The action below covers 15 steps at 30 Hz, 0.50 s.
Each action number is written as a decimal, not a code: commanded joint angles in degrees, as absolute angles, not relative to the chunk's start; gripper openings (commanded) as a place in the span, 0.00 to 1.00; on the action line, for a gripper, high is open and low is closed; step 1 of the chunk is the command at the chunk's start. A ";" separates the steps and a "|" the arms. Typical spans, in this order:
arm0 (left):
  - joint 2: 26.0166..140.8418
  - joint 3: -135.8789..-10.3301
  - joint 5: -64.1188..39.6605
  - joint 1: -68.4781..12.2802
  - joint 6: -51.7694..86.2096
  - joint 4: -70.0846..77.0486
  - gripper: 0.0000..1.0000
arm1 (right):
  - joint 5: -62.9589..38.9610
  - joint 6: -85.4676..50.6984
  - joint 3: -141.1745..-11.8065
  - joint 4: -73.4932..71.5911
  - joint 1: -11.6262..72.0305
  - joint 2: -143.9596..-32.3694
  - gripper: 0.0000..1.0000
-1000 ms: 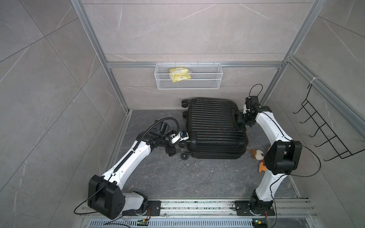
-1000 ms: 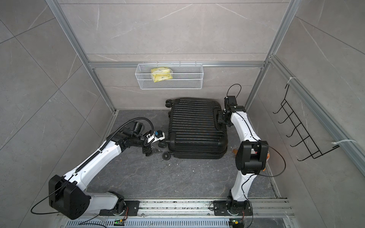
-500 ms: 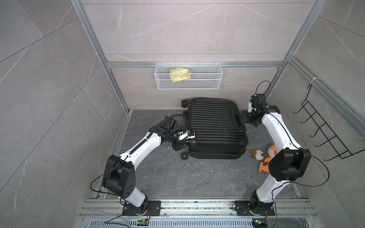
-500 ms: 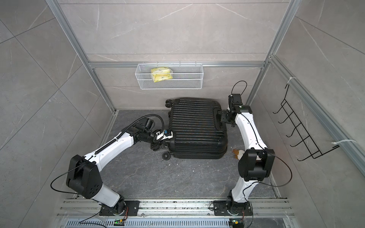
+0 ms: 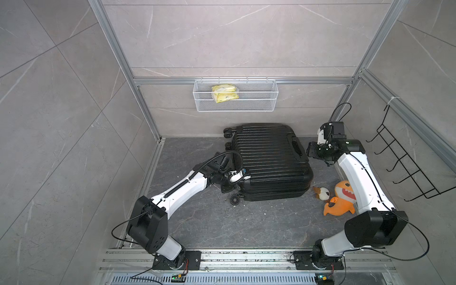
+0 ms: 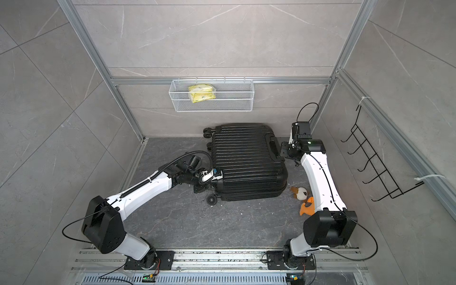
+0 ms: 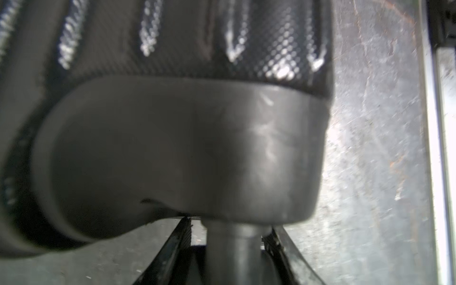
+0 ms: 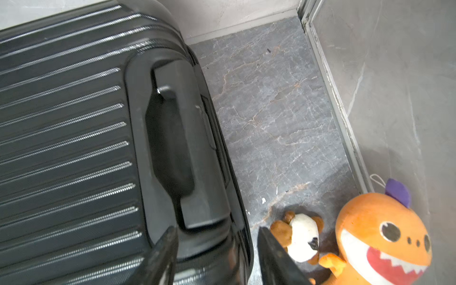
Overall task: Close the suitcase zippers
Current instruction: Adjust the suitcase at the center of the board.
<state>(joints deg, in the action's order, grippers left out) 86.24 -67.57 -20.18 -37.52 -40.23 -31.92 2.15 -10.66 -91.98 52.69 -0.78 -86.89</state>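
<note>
Top views both show the suitcase (image 5: 269, 158) lying flat on the floor (image 5: 222, 222), just below frame centre. Its ribbed shell faces up, the two shells are together, and its far wheels are near the back wall (image 5: 246, 37). The zippers (image 5: 276, 192) show as a thin dark line along the seam on the near side. The pulls are too small to see, and I cannot tell whether the track is shut. A handle (image 8: 177, 138) sits on the case's right side and a wheel (image 5: 235, 199) at its lower-left corner.

The left gripper (image 5: 244, 175) is at that lower-left corner. In the left wrist view its fingers (image 7: 177, 246) stand partly apart, either side of a blurred grey stem (image 7: 232, 251) under a rounded wheel mount (image 7: 172, 148). A strip of floor shows between one finger and the stem, so no grip is seen. The right gripper (image 8: 217, 256) hovers just right of the handle, about half open over the case's edge, and holds nothing.

At the case's lower right lie a small brown-and-white plush (image 5: 323, 193) and an orange plush (image 5: 341, 197), touching each other.

The floor is dark grey stone with pale veins and white specks. The walls are large grey tiles behind aluminium posts (image 5: 128, 74). A white wire basket (image 5: 256, 98) hangs upper centre and holds a yellow packet (image 5: 224, 93) whose print is too small to read. A black hook rack (image 5: 407, 158) hangs at the right. The arm bases sit on a rail (image 5: 246, 256) along the bottom edge.
</note>
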 commanded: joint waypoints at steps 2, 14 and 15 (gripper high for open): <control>77.81 -63.79 -15.52 -41.82 -21.75 -29.76 0.07 | 1.85 -10.51 -89.17 52.76 -0.44 -82.96 0.55; 69.28 -57.15 6.79 -45.08 22.44 -23.84 0.00 | -2.21 -9.86 -83.47 49.58 -0.27 -76.77 0.56; 69.08 -56.96 8.74 -45.44 24.60 -23.93 0.00 | -2.61 -9.72 -83.03 49.44 -0.18 -76.29 0.56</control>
